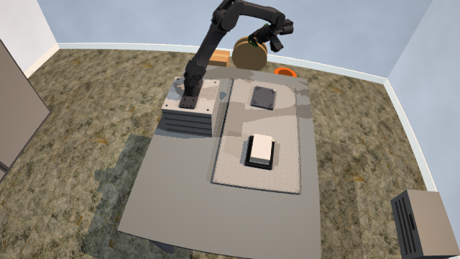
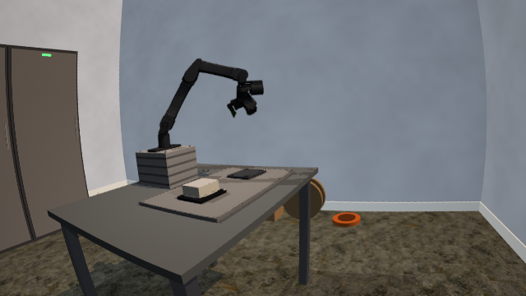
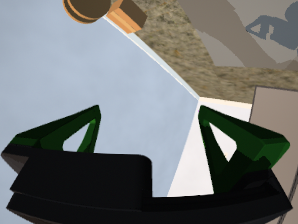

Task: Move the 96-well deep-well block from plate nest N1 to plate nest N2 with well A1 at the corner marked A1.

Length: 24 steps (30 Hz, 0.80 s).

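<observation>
On the nearer dark nest (image 1: 247, 162) sits the cream block (image 1: 261, 147), flat and upright, and from the side camera I see it as a pale box (image 2: 200, 187) resting inside that black tray (image 2: 183, 199). Both stand on a pale perforated board (image 1: 230, 173) laid across the grey table (image 1: 187, 201). Further along the same board lies the second nest (image 1: 263, 97), a flat dark plate with nothing on it, well apart from the block. Off to the side of the board I've got a ribbed grey pedestal (image 1: 187, 124) with the black arm (image 1: 205, 50) bolted on top, reaching up and over with its elbow high. My gripper (image 1: 264, 37) hangs well above the table, out past the far nest, nowhere near the block. Looking through the wrist camera, the green fingers are spread as wide as they go, with nothing between them, only wall and floor behind. Beyond the table on the floor I can make out a round wooden spool (image 1: 249, 54), a small cardboard box (image 1: 220, 58) beside it and an orange ring (image 1: 285, 72). A brown cabinet (image 2: 41, 144) stands against the wall, and a grey vented box (image 1: 424, 223) sits on the floor near the corner.
</observation>
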### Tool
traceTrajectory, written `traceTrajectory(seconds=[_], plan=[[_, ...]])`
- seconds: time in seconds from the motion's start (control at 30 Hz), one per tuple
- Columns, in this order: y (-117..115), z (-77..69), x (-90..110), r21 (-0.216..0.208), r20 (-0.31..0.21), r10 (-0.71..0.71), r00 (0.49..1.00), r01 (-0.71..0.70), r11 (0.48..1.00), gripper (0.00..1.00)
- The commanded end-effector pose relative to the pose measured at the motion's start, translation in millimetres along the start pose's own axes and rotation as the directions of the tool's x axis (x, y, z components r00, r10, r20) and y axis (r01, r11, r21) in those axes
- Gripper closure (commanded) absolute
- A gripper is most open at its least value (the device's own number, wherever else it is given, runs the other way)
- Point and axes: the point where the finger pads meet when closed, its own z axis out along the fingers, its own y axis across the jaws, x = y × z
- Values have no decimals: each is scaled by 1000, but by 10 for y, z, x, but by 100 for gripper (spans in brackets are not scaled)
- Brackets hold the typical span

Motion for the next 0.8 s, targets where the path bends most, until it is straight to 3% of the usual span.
traceTrajectory(seconds=[0.0, 0.53, 0.7, 0.77], plan=[[22, -27, 31, -8, 2, -10, 1000, 10, 1000, 0], [22, -27, 31, -8, 2, -10, 1000, 10, 1000, 0], [5, -160, -182, -25, 72, -151, 986, 153, 988, 0], [-1, -193, -238, -25, 72, -151, 986, 153, 988, 0]])
